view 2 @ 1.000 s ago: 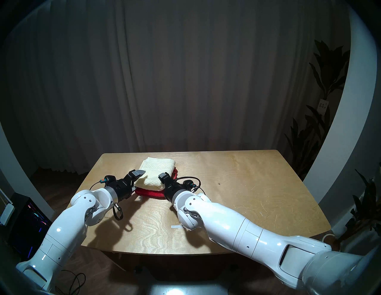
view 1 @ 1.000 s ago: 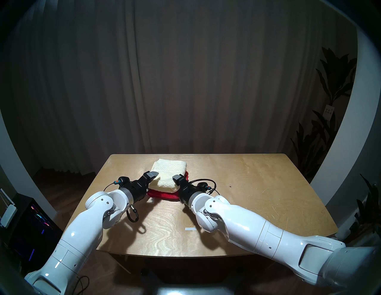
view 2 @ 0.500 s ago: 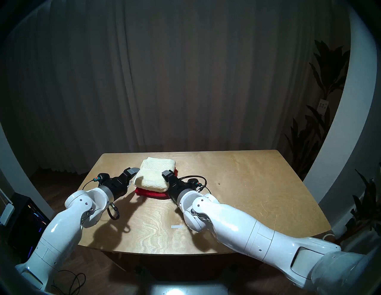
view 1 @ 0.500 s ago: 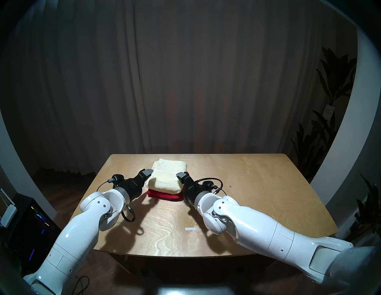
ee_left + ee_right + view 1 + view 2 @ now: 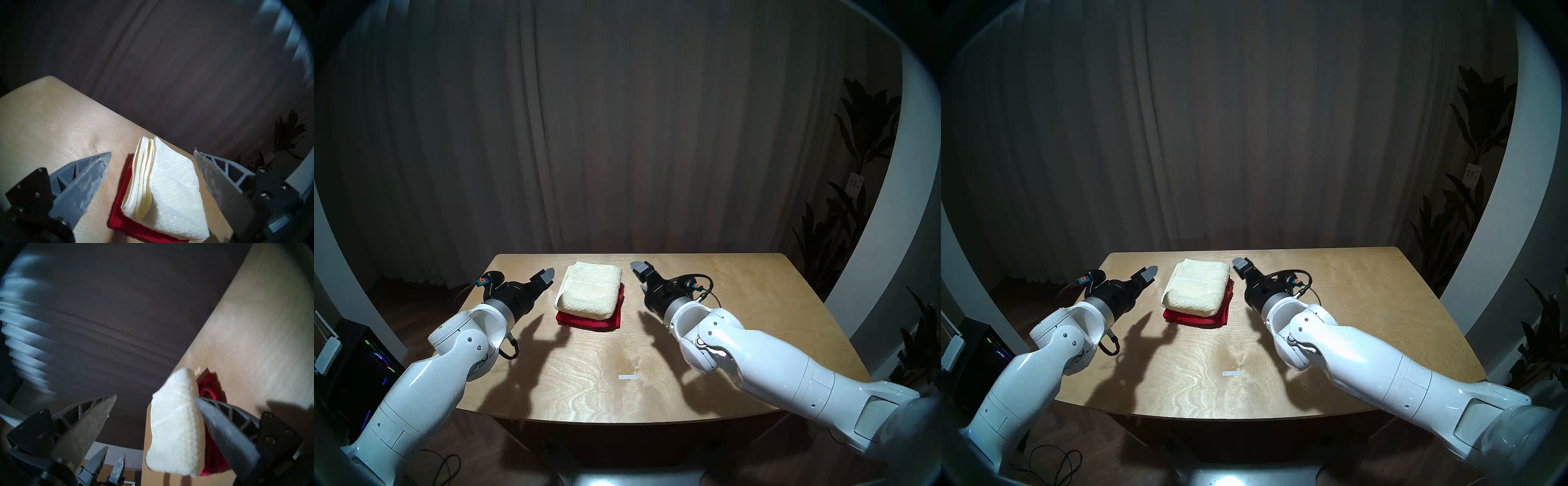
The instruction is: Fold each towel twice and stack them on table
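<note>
The cream towel [image 5: 588, 292] lies folded on top of the folded red towel [image 5: 589, 322], the pair stacked toward the far middle of the counter [image 5: 738, 325]. The red one is mostly hidden; only its near edge and right side show, and no emblem or border can be made out. The stack's long axis runs from the near side to the far side of the counter, slightly angled. The cream towel's layered edges face left. The left gripper [image 5: 542, 279] and the right gripper [image 5: 640, 275] hang on either side of the stack, clear of it, both spread wide and empty. A white tape mark [image 5: 626, 377] lies nearer the front.
</note>
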